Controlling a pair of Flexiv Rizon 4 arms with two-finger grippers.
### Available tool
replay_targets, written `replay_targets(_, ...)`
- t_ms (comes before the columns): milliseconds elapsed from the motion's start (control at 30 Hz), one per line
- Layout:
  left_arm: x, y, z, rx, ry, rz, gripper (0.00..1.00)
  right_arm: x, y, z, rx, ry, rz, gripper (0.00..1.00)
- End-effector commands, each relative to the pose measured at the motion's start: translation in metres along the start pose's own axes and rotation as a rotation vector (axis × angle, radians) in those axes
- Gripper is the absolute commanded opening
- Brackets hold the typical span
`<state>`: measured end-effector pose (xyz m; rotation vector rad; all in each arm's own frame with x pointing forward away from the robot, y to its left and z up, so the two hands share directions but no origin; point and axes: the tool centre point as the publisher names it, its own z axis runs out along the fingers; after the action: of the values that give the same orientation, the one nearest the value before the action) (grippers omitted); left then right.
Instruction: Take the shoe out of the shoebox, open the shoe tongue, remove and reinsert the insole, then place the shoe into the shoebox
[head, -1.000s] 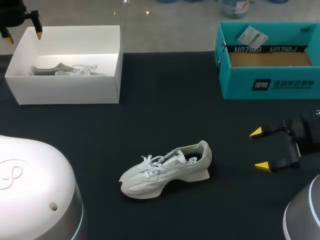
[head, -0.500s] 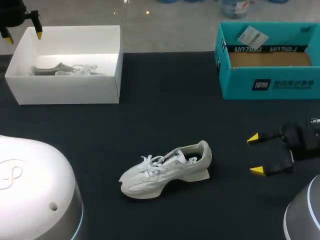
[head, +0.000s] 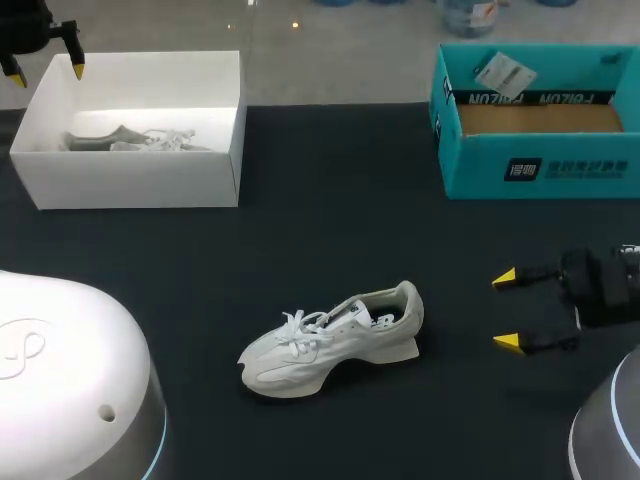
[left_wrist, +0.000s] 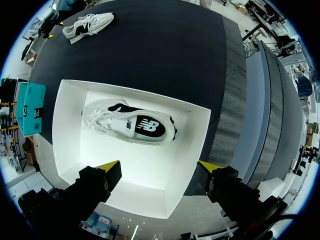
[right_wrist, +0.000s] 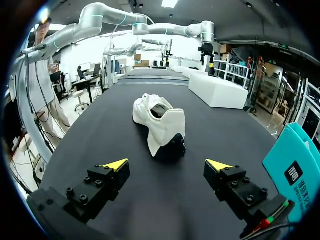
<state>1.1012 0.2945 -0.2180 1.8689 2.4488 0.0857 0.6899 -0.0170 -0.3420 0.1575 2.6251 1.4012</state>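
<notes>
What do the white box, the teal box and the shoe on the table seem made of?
The white box looks like matte cardboard: thin, straight walls. The teal box is likely printed cardboard, bare brown inside. The shoe seems fabric or synthetic, matte, with a foam-like sole.

Table (head: 330, 200): shoe (head: 330, 340), white box (head: 140, 180), teal box (head: 540, 165)

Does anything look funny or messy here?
A little. One white shoe sits upright inside the white box, while the other shoe stands upright on its sole, alone on the table. Nothing looks spilled or broken.
</notes>
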Motion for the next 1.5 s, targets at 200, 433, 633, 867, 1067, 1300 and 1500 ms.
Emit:
replay_targets(200, 0.000, 0.000, 0.000, 0.000, 0.001, 0.001, 1.00, 0.000, 0.001, 0.001, 0.004, -0.001, 0.000, 1.00)
replay_targets(433, 0.000, 0.000, 0.000, 0.000, 0.001, 0.001, 1.00, 0.000, 0.001, 0.001, 0.004, -0.001, 0.000, 1.00)
replay_targets(633, 0.000, 0.000, 0.000, 0.000, 0.001, 0.001, 1.00, -0.012, 0.001, 0.030, -0.022, 0.097, -0.021, 1.00)
replay_targets(867, 0.000, 0.000, 0.000, 0.000, 0.001, 0.001, 1.00, -0.026, -0.006, 0.051, -0.039, 0.172, -0.036, 1.00)
replay_targets(1067, 0.000, 0.000, 0.000, 0.000, 0.001, 0.001, 1.00, -0.034, -0.011, 0.067, -0.022, 0.233, -0.056, 1.00)
replay_targets(1300, 0.000, 0.000, 0.000, 0.000, 0.001, 0.001, 1.00, -0.031, -0.004, 0.078, -0.050, 0.222, -0.066, 1.00)
replay_targets(1500, 0.000, 0.000, 0.000, 0.000, 0.001, 0.001, 1.00, -0.027, -0.001, 0.101, -0.079, 0.255, -0.083, 1.00)
